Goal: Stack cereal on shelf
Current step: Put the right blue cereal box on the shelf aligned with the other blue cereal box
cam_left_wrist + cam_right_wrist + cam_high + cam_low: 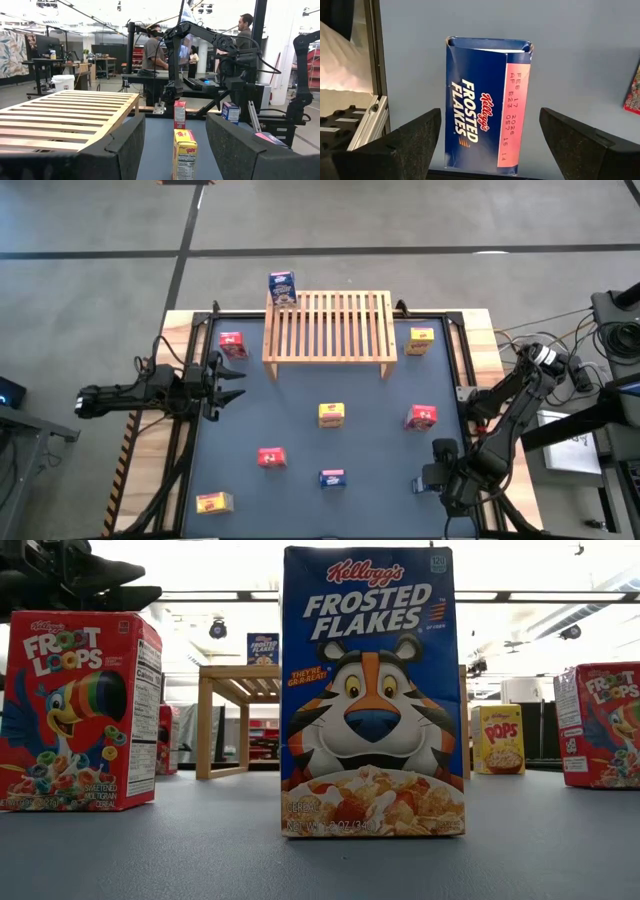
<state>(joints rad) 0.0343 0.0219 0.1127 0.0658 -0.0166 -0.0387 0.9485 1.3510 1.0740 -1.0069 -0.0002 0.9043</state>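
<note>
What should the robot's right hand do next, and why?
Probably close the right gripper on the blue Frosted Flakes box. Its open fingers frame the box in the right wrist view but stand apart from it, so nothing is gripped yet.

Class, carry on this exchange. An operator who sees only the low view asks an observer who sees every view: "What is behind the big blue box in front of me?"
Observer: A yellow box stands mid-table, directly behind it and hidden from you.
Operator: Where is the right gripper?
Observer: The right gripper is open, with a blue box between its fingers but not touched.
Operator: And the left gripper?
Observer: The left gripper is open and empty at the table's left side, in front of the rack's left end.
</note>
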